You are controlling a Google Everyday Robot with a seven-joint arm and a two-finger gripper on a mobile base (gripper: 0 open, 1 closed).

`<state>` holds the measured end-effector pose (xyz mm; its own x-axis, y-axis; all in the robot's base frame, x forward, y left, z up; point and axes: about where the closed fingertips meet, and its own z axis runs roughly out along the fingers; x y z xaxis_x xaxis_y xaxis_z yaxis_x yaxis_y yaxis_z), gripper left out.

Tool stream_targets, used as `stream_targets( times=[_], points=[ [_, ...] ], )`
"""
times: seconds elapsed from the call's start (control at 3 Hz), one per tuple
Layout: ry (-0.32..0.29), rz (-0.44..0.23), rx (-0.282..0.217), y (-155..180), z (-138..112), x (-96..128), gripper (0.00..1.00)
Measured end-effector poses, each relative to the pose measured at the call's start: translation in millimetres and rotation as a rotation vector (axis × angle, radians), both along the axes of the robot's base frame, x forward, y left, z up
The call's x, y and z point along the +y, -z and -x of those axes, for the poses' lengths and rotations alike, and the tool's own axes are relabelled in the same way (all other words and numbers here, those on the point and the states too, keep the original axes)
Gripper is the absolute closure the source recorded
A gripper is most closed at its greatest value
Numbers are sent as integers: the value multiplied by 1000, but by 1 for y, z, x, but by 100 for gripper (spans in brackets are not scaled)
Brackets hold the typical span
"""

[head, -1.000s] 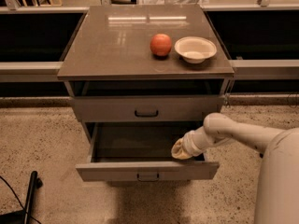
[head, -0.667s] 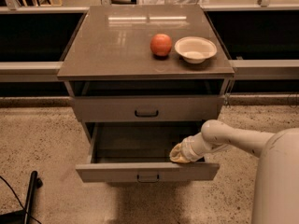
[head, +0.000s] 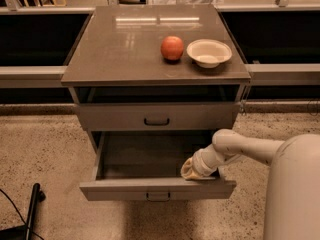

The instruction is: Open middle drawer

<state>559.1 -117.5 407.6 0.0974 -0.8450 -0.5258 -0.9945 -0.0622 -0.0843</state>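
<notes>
The middle drawer (head: pixel 157 189) is pulled out of the grey cabinet, its flat grey front with a small dark loop handle (head: pixel 158 196) facing me. Its inside shows dark and empty. My gripper (head: pixel 192 171) is at the end of the white arm (head: pixel 240 146), which reaches in from the right. It sits low inside the drawer at its front right corner, just behind the front panel. The drawer above (head: pixel 156 117) is closed, with its own loop handle.
An orange-red fruit (head: pixel 172 47) and a white bowl (head: pixel 209 52) sit on the cabinet top (head: pixel 125 49). My white body (head: pixel 295 189) fills the lower right. A black cable and rod (head: pixel 31 209) lie on the speckled floor at lower left.
My gripper has moved down and slightly left inside the open drawer, toward its front panel. The drawer looks a little further out.
</notes>
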Motion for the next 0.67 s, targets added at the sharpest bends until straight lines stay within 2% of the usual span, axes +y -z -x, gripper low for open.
stream_targets(
  times=[0.33, 0.67],
  points=[
    [0, 0, 0, -1, -1, 0, 100],
    [-43, -72, 66, -4, 25, 14, 100]
  ],
)
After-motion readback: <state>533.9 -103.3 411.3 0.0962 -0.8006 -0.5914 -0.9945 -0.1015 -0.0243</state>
